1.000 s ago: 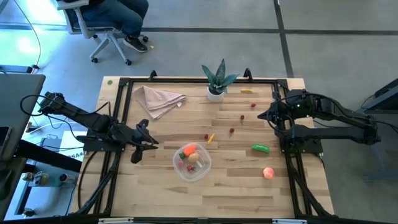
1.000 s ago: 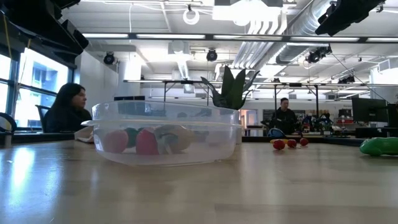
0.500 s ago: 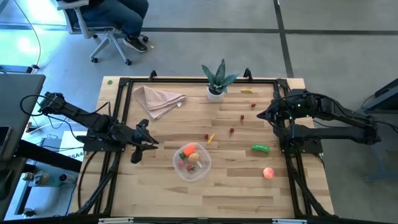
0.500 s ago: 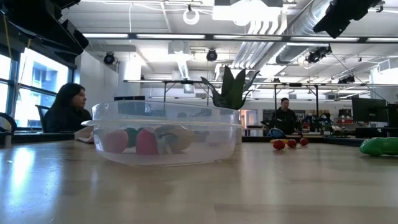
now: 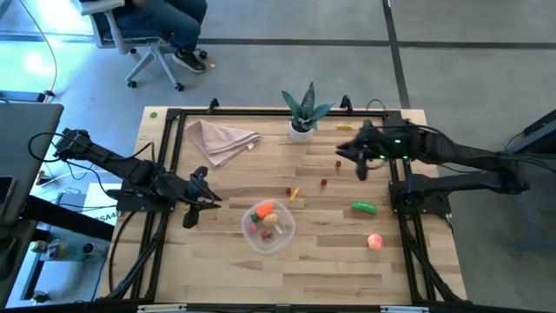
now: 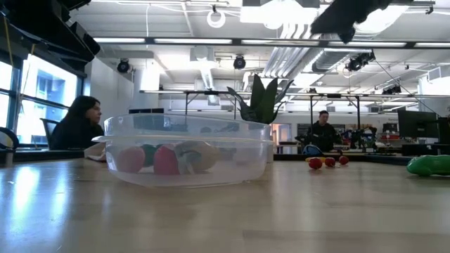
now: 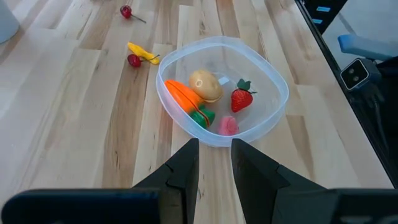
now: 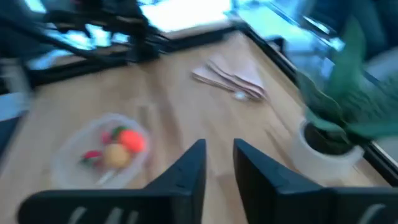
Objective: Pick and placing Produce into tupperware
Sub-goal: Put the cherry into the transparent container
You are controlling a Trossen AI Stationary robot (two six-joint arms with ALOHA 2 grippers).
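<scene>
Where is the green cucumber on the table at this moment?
In the high view, the green cucumber lies on the table's right side, outside the tupperware, with the pink peach as its nearest neighbour.

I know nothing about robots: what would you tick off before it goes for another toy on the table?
1. Tub has room: ok; it holds a carrot, potato and strawberry, with space left.
2. Toys left outside: ok; cucumber, peach, banana.
3. Right gripper empty: ok, nothing between its fingers.
4. Right gripper open wide enough: cannot tell.
5. Left gripper out of the way: ok, shut beside the tub.
6. Plant clear of the right arm: ok.
</scene>
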